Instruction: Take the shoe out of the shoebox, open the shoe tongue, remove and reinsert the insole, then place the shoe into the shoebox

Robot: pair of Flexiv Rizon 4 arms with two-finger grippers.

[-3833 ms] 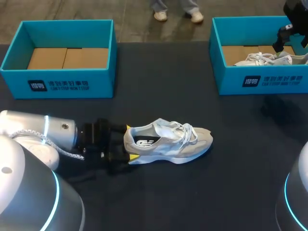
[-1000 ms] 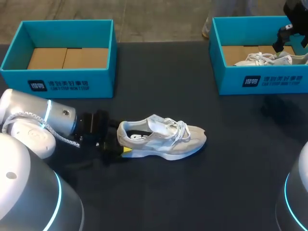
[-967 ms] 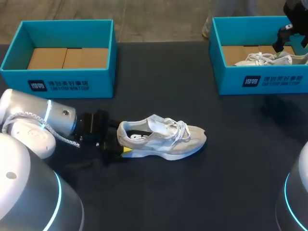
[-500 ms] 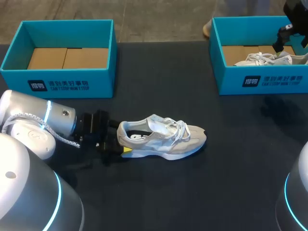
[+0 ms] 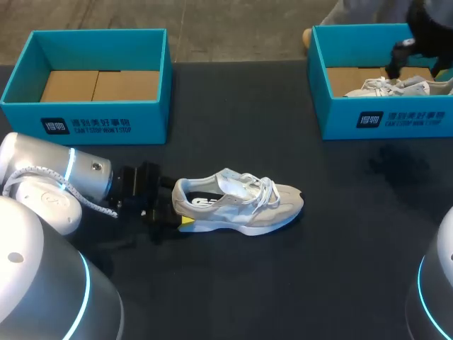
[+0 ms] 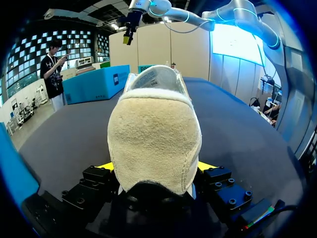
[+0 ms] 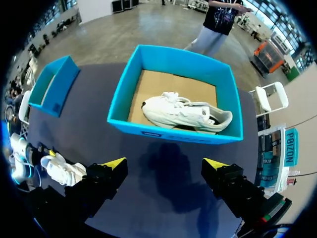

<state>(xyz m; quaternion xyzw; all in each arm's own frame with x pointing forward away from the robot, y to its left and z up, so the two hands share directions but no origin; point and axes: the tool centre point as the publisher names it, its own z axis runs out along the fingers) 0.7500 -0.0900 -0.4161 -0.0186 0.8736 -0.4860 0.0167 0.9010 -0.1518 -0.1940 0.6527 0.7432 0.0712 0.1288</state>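
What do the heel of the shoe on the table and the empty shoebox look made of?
Heel of the shoe: looks like cream suede or nubuck, matte, with a fuzzy nap; could be synthetic. The empty shoebox: likely cardboard, smooth teal printed walls, bare brown floor panels.

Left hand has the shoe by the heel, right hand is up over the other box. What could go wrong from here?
1. The left hand grips the shoe only at the heel. The toe is free, so tugging the tongue may swivel the shoe or pull it loose.
2. Laces lie across the tongue, and the right hand may snag them instead.
3. The right hand hangs open over the right box, which holds a second shoe. Dropping there risks grabbing the wrong one.
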